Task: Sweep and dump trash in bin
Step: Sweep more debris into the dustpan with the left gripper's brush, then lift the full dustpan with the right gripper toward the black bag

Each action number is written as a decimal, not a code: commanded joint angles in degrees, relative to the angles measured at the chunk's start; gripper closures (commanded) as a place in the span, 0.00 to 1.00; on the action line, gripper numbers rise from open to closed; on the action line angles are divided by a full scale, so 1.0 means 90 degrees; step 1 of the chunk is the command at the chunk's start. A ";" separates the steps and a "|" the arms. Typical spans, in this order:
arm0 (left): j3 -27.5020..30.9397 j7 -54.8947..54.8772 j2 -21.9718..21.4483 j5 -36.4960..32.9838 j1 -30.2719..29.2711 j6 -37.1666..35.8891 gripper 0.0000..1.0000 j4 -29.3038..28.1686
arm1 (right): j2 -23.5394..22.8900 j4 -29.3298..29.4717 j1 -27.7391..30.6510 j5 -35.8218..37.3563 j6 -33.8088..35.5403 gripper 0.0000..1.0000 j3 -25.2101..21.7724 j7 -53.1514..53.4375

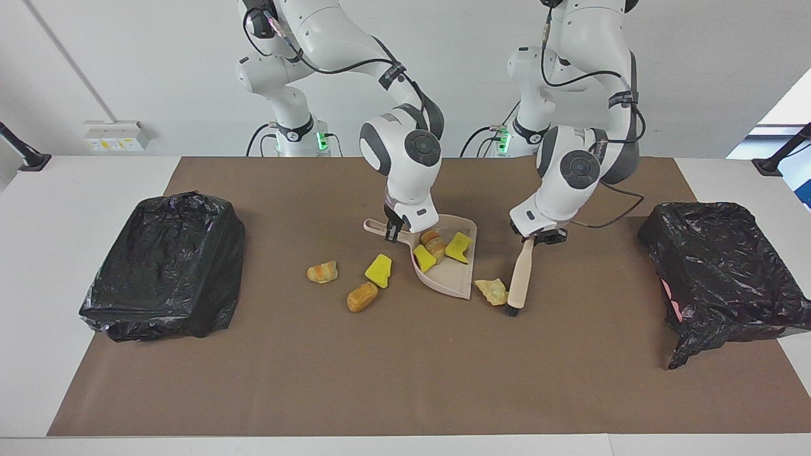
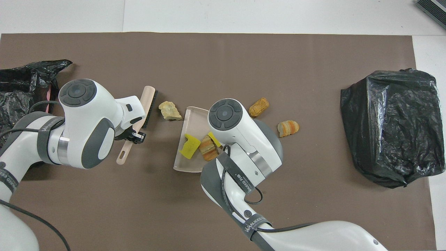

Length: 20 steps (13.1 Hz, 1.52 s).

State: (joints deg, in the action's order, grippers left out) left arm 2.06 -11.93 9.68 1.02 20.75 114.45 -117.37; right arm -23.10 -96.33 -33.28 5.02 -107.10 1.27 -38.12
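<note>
A beige dustpan (image 1: 457, 276) (image 2: 191, 161) lies mid-mat with my right gripper (image 1: 394, 232) shut on its handle. Two yellow chunks (image 1: 457, 247) (image 2: 189, 146) and a bread-like piece (image 1: 433, 242) (image 2: 208, 148) of trash sit in the pan. My left gripper (image 1: 540, 238) (image 2: 135, 136) is shut on a beige brush (image 1: 519, 278) (image 2: 147, 103). The brush's bristle end is down beside a pale lump (image 1: 493, 291) (image 2: 169, 110), toward the left arm's end. A yellow chunk (image 1: 379, 270) and two bread pieces (image 1: 362, 296) (image 2: 259, 106), (image 1: 322, 272) (image 2: 288, 128) lie loose on the mat.
Two bins lined with black bags (image 2: 390, 125) stand on the brown mat, one at the right arm's end (image 1: 165, 266) and one at the left arm's end (image 1: 722, 272) (image 2: 21, 101). In the overhead view the right arm covers the loose yellow chunk and the pan's handle.
</note>
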 commanded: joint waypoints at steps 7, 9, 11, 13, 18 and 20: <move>0.0064 0.0620 -0.0538 0.0697 0.0830 -0.0744 1.00 0.0023 | 0.0106 -0.0185 0.0025 0.0194 -0.0004 1.00 0.0035 0.0300; 0.0122 0.1030 -0.0791 0.0658 0.0674 -0.0802 1.00 0.0024 | 0.0106 -0.0185 0.0026 0.0203 -0.0004 1.00 0.0035 0.0300; 0.0113 0.1828 -0.1142 0.0638 0.0566 -0.1095 1.00 -0.0073 | 0.0106 -0.0185 0.0025 0.0194 -0.0004 1.00 0.0035 0.0310; 0.0113 0.2320 -0.1601 0.0638 0.0566 -0.1260 1.00 -0.0259 | 0.0106 -0.0175 0.0035 0.0203 -0.0004 1.00 0.0035 0.0310; -0.0169 0.3405 -0.2744 0.0629 0.0838 -0.1340 1.00 -0.1507 | 0.0554 -0.0156 0.0375 0.0174 0.0083 1.00 0.0035 0.0203; -0.0520 0.4424 -0.3309 0.0629 0.0878 -0.1175 1.00 -0.2160 | 0.0867 -0.0185 0.0639 0.0165 0.0123 1.00 0.0035 -0.0128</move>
State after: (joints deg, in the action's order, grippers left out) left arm -0.78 20.58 -13.03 6.40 27.53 101.40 -129.25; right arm -19.67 -96.30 -30.37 5.42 -107.01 0.84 -37.55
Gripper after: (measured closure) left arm 0.744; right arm 0.683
